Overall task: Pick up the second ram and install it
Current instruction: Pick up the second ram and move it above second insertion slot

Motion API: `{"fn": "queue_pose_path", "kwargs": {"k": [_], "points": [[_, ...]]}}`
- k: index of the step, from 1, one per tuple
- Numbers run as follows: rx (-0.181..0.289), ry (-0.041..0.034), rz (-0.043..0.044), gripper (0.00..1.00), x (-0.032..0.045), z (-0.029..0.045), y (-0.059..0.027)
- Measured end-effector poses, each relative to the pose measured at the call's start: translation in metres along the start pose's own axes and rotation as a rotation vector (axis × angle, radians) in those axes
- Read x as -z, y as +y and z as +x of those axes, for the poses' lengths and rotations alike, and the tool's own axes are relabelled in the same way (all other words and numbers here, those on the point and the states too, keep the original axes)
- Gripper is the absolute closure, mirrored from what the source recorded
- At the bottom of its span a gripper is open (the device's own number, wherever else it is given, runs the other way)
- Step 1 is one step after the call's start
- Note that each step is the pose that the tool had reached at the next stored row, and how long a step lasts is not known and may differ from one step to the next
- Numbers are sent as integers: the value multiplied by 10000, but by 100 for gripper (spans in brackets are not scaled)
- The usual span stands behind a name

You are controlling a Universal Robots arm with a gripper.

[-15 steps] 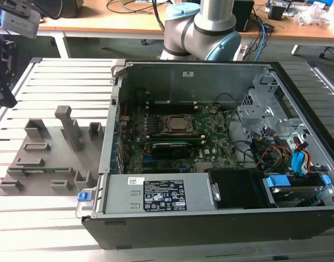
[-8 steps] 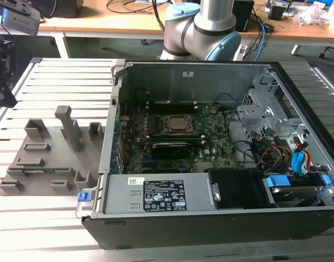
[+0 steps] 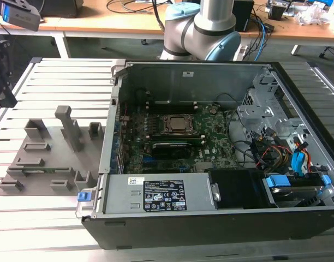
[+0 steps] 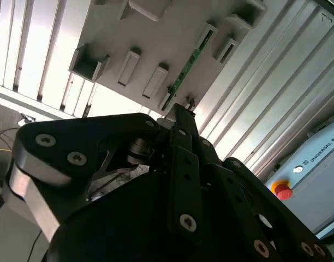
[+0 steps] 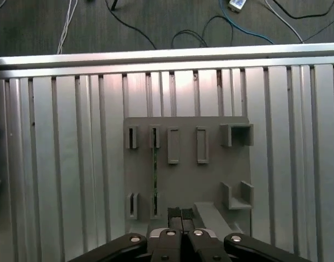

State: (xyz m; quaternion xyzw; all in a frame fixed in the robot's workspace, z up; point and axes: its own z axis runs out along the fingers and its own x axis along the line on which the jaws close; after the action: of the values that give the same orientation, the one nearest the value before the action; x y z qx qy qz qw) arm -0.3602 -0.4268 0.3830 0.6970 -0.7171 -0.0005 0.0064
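First wrist view looks down on the grey holder tray [image 5: 210, 164] lying on the slatted surface [image 5: 58, 164]. The second ram [image 5: 154, 174] stands on edge in the tray's slots and shows as a thin green line, its label and chips hidden. The fingers [image 5: 173, 214] are pressed together on nothing, above the tray and apart from the ram. In the second wrist view they hide the ram's near end. In the exterior view the tray sits at nine o'clock from the open computer case [image 3: 210, 229], and the ram there is hard to make out.

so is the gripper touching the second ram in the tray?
Apart. In the first wrist view, a strip of bare holder tray shows between the gripper and the second ram, which stands on edge in its slots.
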Motion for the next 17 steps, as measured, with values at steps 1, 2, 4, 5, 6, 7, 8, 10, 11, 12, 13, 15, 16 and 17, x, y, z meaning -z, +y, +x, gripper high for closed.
{"fn": "queue_pose_path", "kwargs": {"k": [1, 2, 4, 5, 6, 7, 8, 10, 11, 12, 13, 15, 16, 17], "points": [[275, 3, 2, 89, 0, 0, 0], [436, 5, 4, 89, 0, 0, 0], [870, 9, 7, 89, 0, 0, 0], [1063, 10, 9, 89, 0, 0, 0], [1248, 13, 11, 89, 0, 0, 0], [1420, 14, 12, 89, 0, 0, 0], [1600, 16, 14, 89, 0, 0, 0], [1871, 18, 16, 89, 0, 0, 0], [1945, 19, 17, 89, 0, 0, 0], [2128, 21, 18, 89, 0, 0, 0], [2305, 22, 20, 89, 0, 0, 0], [2865, 28, 25, 89, 0, 0, 0], [3000, 29, 26, 89, 0, 0, 0], [3197, 31, 28, 89, 0, 0, 0]]}}
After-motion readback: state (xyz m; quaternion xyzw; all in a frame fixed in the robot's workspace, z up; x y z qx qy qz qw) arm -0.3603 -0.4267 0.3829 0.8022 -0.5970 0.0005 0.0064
